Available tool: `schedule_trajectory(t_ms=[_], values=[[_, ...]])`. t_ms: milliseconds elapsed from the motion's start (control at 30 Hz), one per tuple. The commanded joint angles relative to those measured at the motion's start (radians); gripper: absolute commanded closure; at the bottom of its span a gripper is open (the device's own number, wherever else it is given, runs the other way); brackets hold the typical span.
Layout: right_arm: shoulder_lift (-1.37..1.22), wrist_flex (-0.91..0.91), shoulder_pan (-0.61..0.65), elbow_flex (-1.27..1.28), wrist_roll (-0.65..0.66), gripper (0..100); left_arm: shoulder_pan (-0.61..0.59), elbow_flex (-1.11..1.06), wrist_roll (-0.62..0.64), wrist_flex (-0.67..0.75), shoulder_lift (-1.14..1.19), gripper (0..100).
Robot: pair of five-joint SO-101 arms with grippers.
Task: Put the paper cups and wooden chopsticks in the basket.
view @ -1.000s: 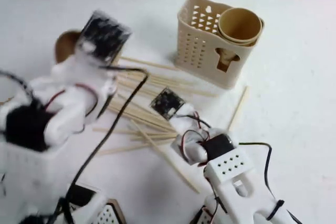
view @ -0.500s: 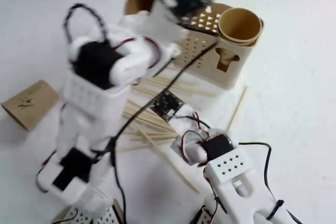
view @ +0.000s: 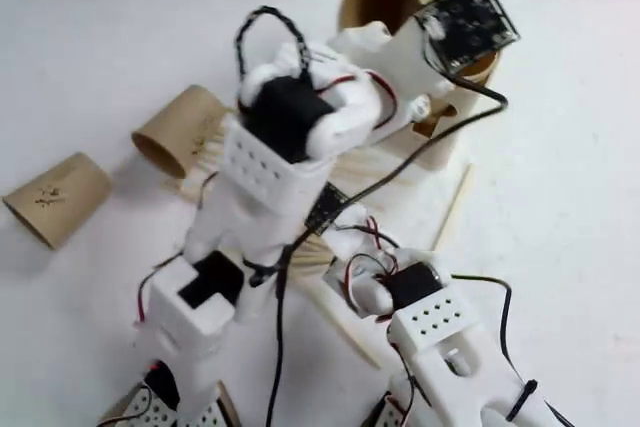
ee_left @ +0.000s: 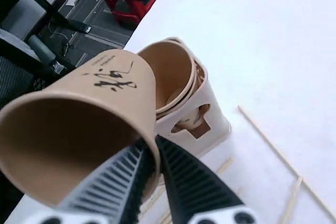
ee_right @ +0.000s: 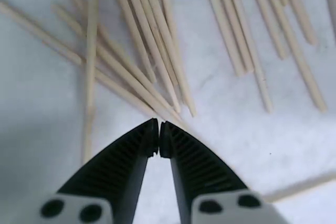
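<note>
Over the cream slotted plastic basket [ee_left: 214, 120] the left gripper [ee_left: 152, 148] pinches a tan paper cup [ee_left: 79, 129] by its rim — tilted, base toward the basket. The right gripper [ee_right: 158, 132], clamped on nothing, sits above flat-lying wooden chopsticks [ee_right: 157, 66].

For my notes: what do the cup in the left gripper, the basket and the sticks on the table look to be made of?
The cup in the left gripper looks like paper: matte tan, thin wall, ink marks outside. The basket is probably moulded plastic: smooth cream with cut-out holes. The chopsticks seem bare wood: pale, matte, unpainted.
</note>
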State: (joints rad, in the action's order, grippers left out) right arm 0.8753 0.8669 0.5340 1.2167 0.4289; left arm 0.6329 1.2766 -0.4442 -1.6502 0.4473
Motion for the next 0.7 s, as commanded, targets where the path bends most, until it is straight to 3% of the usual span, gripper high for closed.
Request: schedule_trajectory(t_ms=[0,333,533,667], values=[[0.025,-0.013,0.008,-0.005,0.011,97.9,0.036,0.044,-0.011,0.081,0.028,98],[0.025,-0.013,0.008,-0.005,0.011,97.9,0.038,0.046,-0.066,0.106,0.105,97],[0.025,-0.013,0.008,-0.003,0.011,97.9,0.039,0.052,-0.029,0.106,0.128,83],[0.025,-0.015,0.008,-0.003,0.011,97.8,0.03,0.052,-0.015,0.121,0.122,81]])
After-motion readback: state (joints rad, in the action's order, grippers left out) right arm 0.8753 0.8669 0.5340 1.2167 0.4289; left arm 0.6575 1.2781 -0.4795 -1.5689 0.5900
